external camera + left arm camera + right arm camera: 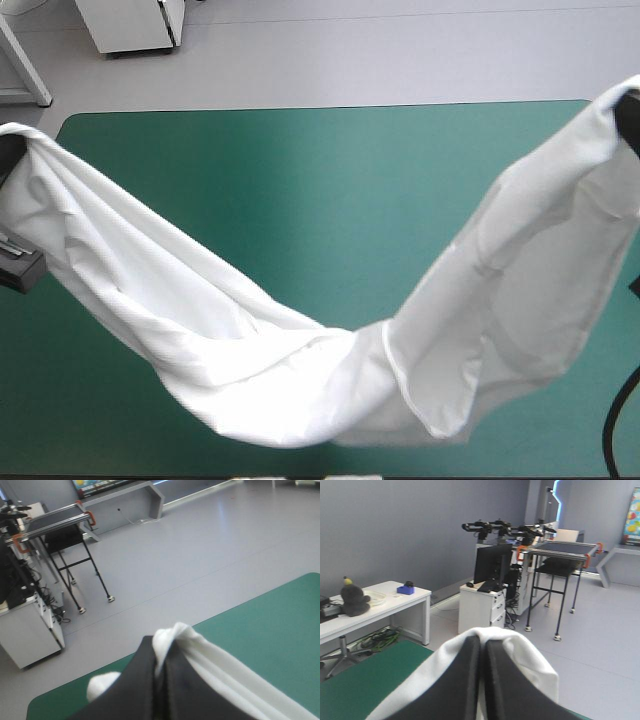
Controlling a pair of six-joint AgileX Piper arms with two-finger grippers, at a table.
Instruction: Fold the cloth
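The white T-shirt (300, 350) hangs in a long sagging band between both raised arms, its middle drooping low over the near part of the teal-green table (320, 190). My left gripper (12, 150) holds one end high at the table's left side; in the left wrist view the black fingers (145, 680) meet in a pointed arch with white T-shirt (200, 655) bunched over the tip. My right gripper (628, 110) holds the other end high at the right; its fingers (465, 680) are pressed together with the T-shirt (530, 665) draped around them.
The far half of the table is bare teal-green cover, its far edge (320, 107) running along the grey floor. A black cable (615, 420) loops at the near right corner.
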